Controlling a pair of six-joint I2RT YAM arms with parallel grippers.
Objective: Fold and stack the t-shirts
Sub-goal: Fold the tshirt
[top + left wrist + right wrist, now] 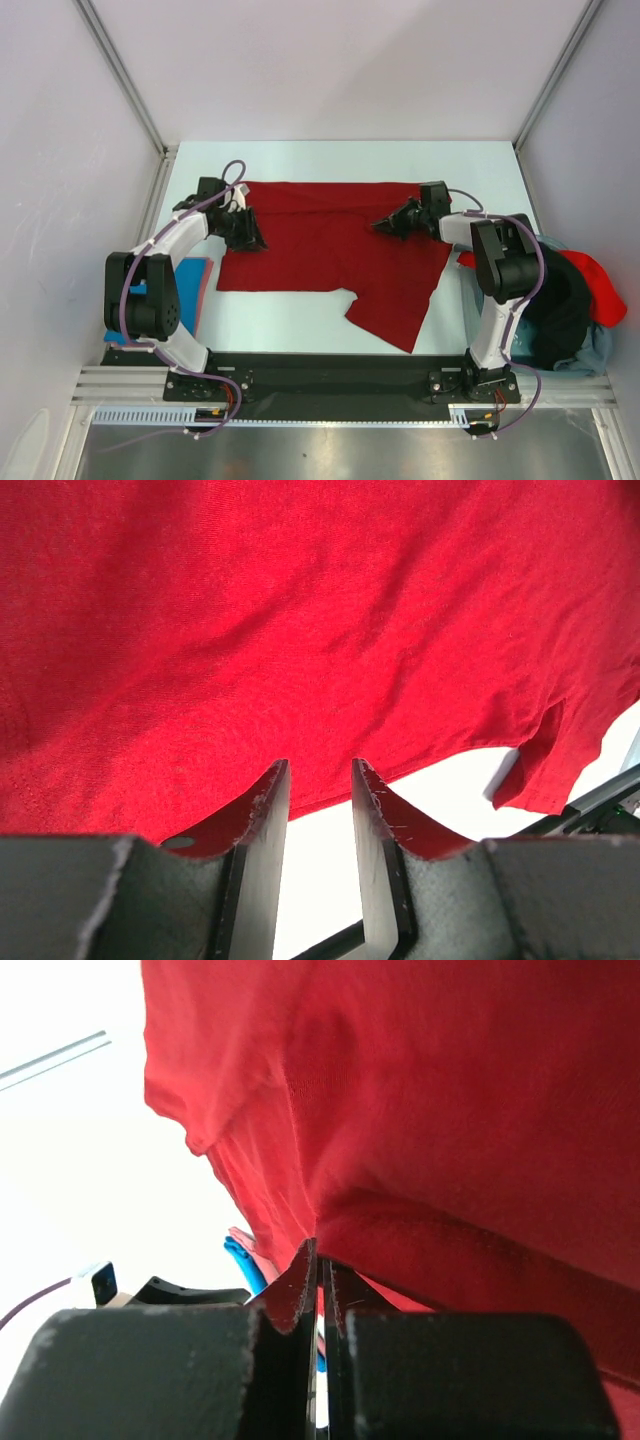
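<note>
The right gripper (381, 224) pinches the dark red t-shirt (320, 250), the left gripper (257, 243) shows parted jaws at its left edge, grip unclear, and the right arm (500, 270) half-hides a shirt pile (585, 295).

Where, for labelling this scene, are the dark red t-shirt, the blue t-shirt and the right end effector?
dark red t-shirt (320, 245), top view, middle of its body.
blue t-shirt (192, 276), top view, its exposed flat part.
right end effector (320, 1248), right wrist view, between its shut fingertips.

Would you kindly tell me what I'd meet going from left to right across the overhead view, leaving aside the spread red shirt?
blue shirt → left gripper → right gripper → heap of shirts
</note>
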